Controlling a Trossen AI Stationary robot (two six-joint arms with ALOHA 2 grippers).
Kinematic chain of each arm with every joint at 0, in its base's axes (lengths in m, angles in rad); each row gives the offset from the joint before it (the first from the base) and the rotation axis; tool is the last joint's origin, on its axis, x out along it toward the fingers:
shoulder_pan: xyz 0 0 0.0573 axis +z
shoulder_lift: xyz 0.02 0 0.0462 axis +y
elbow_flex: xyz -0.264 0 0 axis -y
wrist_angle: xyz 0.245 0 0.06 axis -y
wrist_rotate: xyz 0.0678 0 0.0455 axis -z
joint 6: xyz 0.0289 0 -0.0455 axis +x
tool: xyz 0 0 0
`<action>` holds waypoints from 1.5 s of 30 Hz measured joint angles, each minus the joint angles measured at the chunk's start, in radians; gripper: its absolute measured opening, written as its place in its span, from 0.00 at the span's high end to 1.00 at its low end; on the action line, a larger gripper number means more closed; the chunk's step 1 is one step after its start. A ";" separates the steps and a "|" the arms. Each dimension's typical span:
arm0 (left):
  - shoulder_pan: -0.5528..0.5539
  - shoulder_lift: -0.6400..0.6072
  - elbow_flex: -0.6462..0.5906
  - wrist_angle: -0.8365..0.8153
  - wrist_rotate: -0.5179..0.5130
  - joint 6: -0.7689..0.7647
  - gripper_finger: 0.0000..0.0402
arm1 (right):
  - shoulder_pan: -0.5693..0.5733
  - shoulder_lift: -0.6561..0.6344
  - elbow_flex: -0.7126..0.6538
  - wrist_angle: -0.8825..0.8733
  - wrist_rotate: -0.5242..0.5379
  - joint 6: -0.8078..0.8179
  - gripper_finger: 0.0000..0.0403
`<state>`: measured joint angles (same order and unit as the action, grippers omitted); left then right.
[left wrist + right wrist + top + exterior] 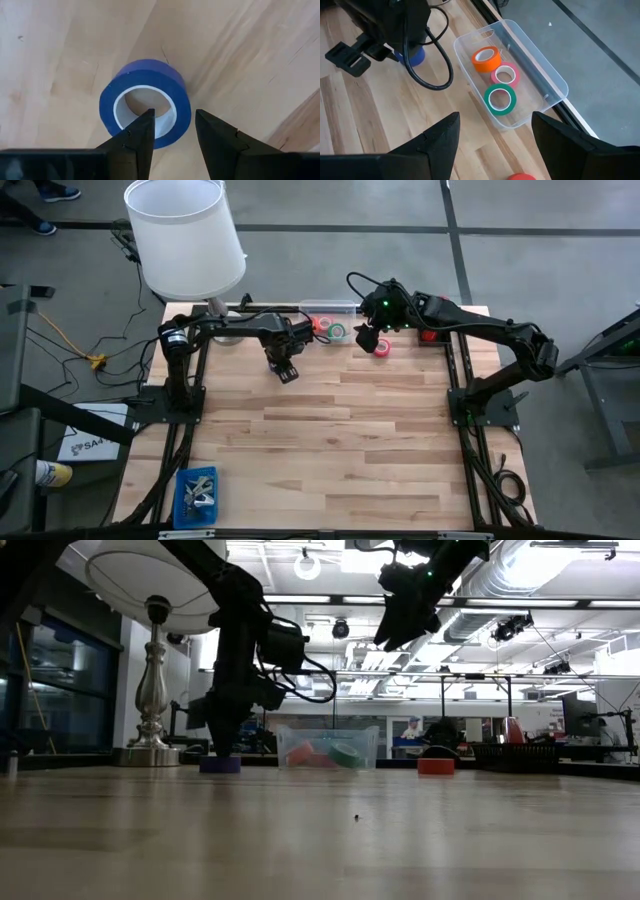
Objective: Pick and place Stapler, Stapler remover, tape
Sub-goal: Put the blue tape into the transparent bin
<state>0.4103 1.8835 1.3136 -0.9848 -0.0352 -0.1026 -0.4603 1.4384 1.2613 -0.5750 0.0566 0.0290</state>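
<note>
Blue tape roll [145, 107] straddled by left hand [172, 132] — one finger inside, unclamped; right hand [495, 142] apart, aloft.

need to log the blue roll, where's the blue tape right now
The blue tape roll lies flat on the wooden table toward the far edge, left of the clear plastic bin, with the left gripper straddling its wall, one finger inside the ring.

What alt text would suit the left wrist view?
The left hand is lowered over a blue tape roll lying flat on the wooden table, one finger inside the roll's hole and the other outside its wall.
</note>
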 joint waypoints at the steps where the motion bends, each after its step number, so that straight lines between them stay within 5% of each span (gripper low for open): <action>1: 0.000 0.000 0.000 0.000 0.000 0.002 0.66 | 0.000 0.000 0.000 0.000 0.000 0.008 0.41; 29: -0.005 0.066 -0.001 0.012 0.047 0.020 0.66 | 0.000 0.000 0.000 -0.004 0.000 0.043 0.41; 38: -0.006 0.066 0.000 0.005 0.046 0.019 0.91 | 0.000 0.000 0.000 -0.004 0.000 0.042 0.41; 45: -0.006 0.066 0.012 -0.032 0.049 0.047 0.91 | 0.000 0.000 0.000 -0.004 0.000 0.040 0.41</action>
<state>0.4038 1.9495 1.3253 -1.0168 0.0139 -0.0560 -0.4603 1.4386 1.2613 -0.5793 0.0570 0.0688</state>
